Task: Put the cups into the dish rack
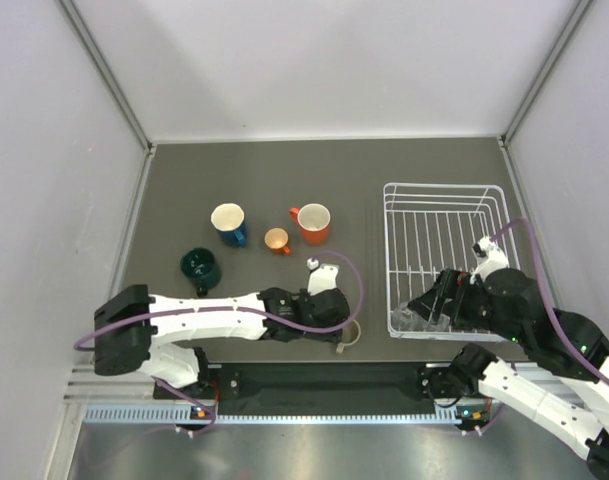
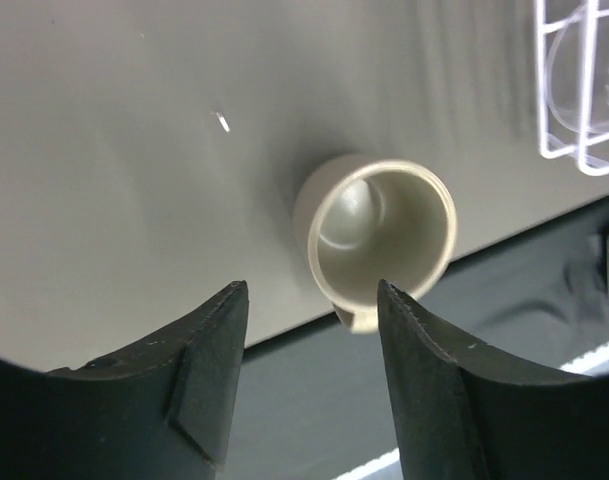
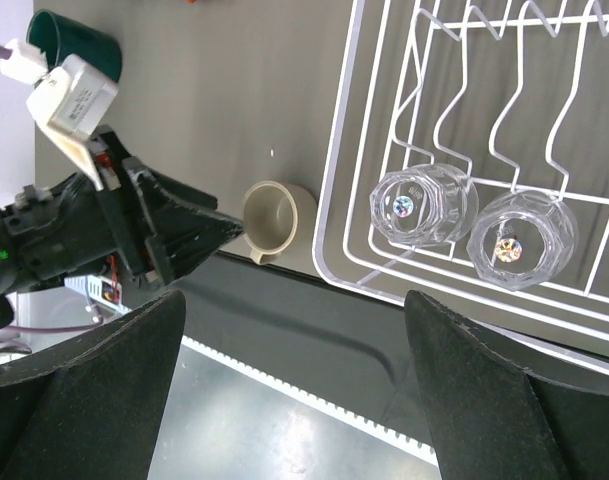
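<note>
At the near edge of the dark grey table [image 1: 234, 170], I have the left gripper [image 2: 311, 287] lined up on the small beige ceramic mug [image 2: 384, 235], which stands upright with its mouth toward the wrist camera, just beside the near left corner of the white wire dish rack [image 1: 445, 185]. The left jaws stand apart with nothing between them; the mug lies just beyond the tips, its handle stub close to the right-hand finger. The right gripper [image 3: 294, 297] hangs over the rack's near edge, its jaws wide and empty. Two clear faceted glasses [image 3: 424, 205] sit side by side inside the rack's near left corner. Four cups wait on the table's left half: the large orange mug with a white inside [image 1: 314, 222], the tiny orange cup [image 1: 276, 240], the blue mug [image 1: 229, 222] and the dark green cup [image 1: 199, 267], the green one nearest the left edge. I judge the step in hand to be the reach for the beige mug. The next move, as I read it, calls for pushing the fingers forward around the mug's wall, clear of the handle, before clamping and lifting over the rack's raised side.
</note>
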Robot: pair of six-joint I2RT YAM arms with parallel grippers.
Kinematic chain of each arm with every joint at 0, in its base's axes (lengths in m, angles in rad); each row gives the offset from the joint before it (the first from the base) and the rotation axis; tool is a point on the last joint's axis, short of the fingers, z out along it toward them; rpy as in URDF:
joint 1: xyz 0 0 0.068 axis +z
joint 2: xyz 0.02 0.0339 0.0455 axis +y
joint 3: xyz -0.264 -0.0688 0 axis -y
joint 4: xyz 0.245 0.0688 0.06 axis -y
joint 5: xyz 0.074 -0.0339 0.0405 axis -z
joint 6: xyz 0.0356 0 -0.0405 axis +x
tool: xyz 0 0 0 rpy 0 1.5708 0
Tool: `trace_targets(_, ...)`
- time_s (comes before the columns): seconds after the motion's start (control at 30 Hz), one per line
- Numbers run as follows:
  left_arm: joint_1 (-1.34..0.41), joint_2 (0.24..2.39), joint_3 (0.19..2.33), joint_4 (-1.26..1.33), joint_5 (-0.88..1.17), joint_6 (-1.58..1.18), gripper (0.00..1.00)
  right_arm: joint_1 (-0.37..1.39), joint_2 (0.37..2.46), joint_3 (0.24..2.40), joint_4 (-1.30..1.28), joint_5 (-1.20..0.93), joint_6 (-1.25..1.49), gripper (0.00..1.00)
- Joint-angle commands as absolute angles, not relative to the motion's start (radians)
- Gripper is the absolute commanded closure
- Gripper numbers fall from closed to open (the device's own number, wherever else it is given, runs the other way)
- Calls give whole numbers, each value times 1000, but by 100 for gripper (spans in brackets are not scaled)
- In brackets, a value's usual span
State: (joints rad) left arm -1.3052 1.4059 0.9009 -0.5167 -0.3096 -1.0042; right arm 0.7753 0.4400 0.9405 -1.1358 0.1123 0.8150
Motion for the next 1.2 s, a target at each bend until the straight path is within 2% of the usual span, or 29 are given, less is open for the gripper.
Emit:
trace_targets(0.0, -1308, 1440, 956, -505, -357, -973, 41, 764, 420, 920, -1100, 92, 821, 10)
trace_targets(0.37, -1308, 1534, 966, -454, -322, -945, 54, 762, 403, 899, -1111, 81, 815, 10)
trace_targets(0.47, -1308, 1562, 973, -440, -299, -942, 64, 764, 397, 899, -1118, 80, 815, 10)
trace_targets(0.5, -1308, 1566, 973, -437, -296, -940, 72, 762, 394, 896, -1120, 81, 816, 11)
trace_targets(0.57, -1307, 1569, 968, -430, -287, -937, 80, 762, 388, 891, -1120, 81, 818, 10)
trace_targets(0.63, -1307, 1565, 966, -428, -281, -936, 100, 762, 388, 885, -1118, 83, 816, 10)
trace_targets(0.87, -1256, 1419, 920, -374, -158, -942, 100, 764, 448, 891, -1068, 20, 778, 11)
trace_targets(1.17, -1027, 1026, 769, -103, 144, -986, 100, 764, 546, 893, -859, -191, 704, 14)
